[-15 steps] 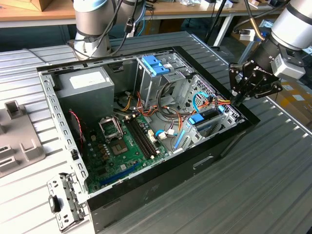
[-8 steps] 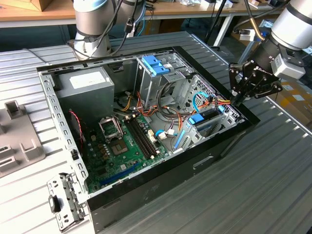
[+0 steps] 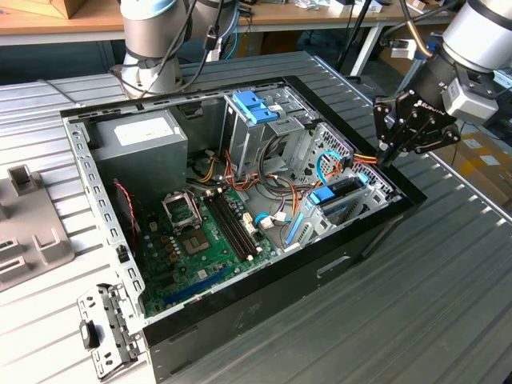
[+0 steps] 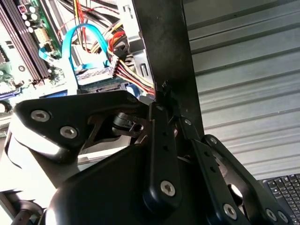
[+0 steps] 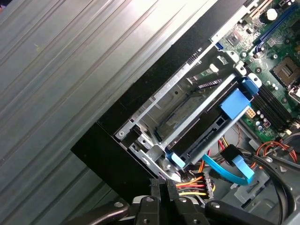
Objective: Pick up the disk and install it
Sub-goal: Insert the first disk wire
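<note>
Disk [image 5: 197, 124] w/ blue rails sits in the bay at the case [image 3: 264, 312] corner on the desk [image 3: 448, 304], by the blue cable [image 5: 229, 168], w/ the tool [image 3: 390, 154] just outside that corner, fingers closed on the orange-yellow power cable.

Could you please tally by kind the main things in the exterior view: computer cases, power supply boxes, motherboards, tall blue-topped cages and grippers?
Computer case: 1
Power supply box: 1
Motherboard: 1
Tall blue-topped cage: 1
Gripper: 1
Total: 5
</note>
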`<state>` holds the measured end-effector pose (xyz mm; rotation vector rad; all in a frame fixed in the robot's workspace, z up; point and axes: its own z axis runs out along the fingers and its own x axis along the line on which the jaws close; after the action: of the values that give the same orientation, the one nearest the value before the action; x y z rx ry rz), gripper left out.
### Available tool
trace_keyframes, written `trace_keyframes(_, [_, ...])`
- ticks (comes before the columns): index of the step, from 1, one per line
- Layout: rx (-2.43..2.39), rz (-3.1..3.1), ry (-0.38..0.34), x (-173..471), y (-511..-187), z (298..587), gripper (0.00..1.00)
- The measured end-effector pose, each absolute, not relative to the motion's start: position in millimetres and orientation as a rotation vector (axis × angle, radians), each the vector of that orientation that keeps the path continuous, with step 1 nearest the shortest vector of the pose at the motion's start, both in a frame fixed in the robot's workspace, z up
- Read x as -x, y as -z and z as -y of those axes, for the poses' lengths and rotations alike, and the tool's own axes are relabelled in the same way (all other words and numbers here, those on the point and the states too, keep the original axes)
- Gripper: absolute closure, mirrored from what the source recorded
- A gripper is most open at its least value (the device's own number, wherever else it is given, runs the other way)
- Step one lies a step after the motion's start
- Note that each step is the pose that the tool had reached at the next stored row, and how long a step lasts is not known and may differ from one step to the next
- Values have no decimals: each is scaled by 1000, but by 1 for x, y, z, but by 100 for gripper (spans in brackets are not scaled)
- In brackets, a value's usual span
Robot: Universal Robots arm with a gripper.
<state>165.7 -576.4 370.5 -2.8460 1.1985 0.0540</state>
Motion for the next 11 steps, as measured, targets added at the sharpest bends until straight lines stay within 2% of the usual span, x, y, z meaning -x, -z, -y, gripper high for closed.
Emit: trace_keyframes(11, [2840, -1196, -58, -162, -371, 575, 83])
